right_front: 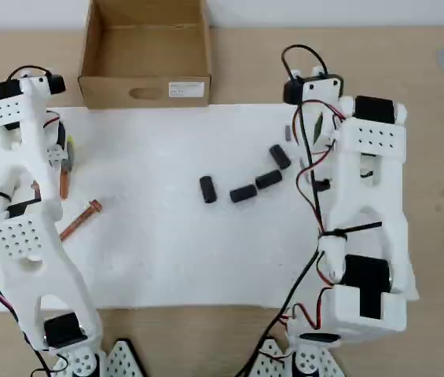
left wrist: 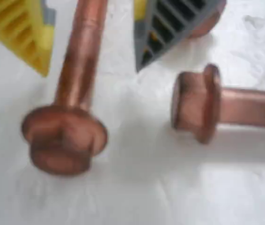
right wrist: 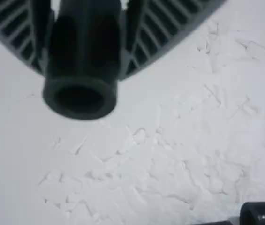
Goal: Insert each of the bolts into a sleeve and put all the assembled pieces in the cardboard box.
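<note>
Cardboard box (right_front: 144, 86): open top, bare floor showing | four loose sleeves (right_front: 243, 193) on white mat (right_front: 166, 259) in front of the box, toward its right side | right gripper (right wrist: 83, 65) clamps held sleeve (right wrist: 80, 96), fingers cut off at the edge | left gripper (left wrist: 92, 68) spread wide astride a bolt (left wrist: 64, 140), gaps either side | second bolt (left wrist: 207, 103) just beside, shaft cut off

Gripper (left wrist: 91, 68) spread astride a copper bolt (left wrist: 64, 138): yellow finger (left wrist: 19, 28) on one side, grey finger (left wrist: 170, 23) on the other, gaps both ways. Flanged head nearest the camera. Second bolt (left wrist: 226, 105) crosswise, head near the first, not touching. White foam (left wrist: 146, 192) beneath.
</note>
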